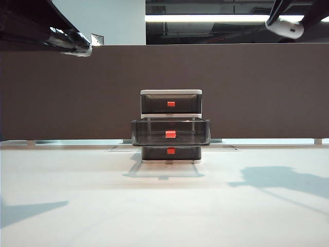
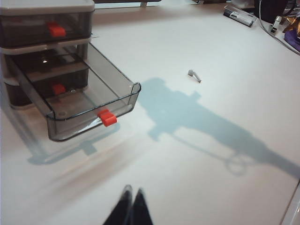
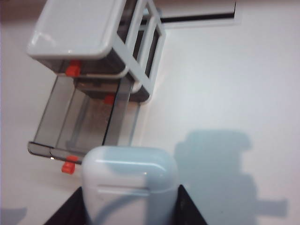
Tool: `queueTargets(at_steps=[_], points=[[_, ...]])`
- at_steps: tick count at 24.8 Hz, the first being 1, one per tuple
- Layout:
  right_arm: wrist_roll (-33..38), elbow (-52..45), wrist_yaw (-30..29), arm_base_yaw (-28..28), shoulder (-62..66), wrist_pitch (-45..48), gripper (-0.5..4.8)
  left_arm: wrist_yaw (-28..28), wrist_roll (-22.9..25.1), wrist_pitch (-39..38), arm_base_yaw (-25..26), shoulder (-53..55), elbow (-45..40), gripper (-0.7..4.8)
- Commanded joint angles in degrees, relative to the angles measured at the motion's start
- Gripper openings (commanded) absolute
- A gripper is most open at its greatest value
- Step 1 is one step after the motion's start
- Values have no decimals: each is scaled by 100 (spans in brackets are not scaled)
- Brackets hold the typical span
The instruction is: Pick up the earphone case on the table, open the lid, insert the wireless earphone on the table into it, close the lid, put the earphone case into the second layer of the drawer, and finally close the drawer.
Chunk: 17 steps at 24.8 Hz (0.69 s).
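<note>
White earphone case (image 3: 130,185) gripped by right fingers (image 3: 185,206), high above table (image 1: 164,206) | left fingers (image 2: 130,206) closed, empty | earphone (image 2: 194,75) lies out | risk: glossy case slips, misses second layer of the drawer (image 1: 170,131).

Black arms; slim dark left hand (image 2: 131,206) fingers

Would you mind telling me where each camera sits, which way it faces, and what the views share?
Exterior view: low at table height, facing the white-framed three-tier drawer unit front-on; both arms cross the upper corners.
Left wrist view: raised, looking down past the shut left gripper at the small white wireless earphone.
Right wrist view: high, looking down over the right gripper, holding the glossy white earphone case.
All show the pulled-out smoky middle drawer.
</note>
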Motion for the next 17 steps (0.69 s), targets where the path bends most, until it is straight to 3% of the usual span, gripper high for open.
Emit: queueTargets(at_steps=[1, 6, 12, 17], points=[[525, -684, 50, 190, -400, 708, 183, 7, -20, 107, -7, 31, 7, -6], [1134, -1539, 52, 503, -850, 1572, 183, 7, -20, 157, -7, 339, 9, -6], [1836, -2258, 157, 1051, -1001, 2455, 183, 9, -20, 907, -37, 1049, 11, -6], [2050, -2533, 730, 1587, -999, 2802, 183, 9, -81, 1335, -280, 1547, 13, -6]])
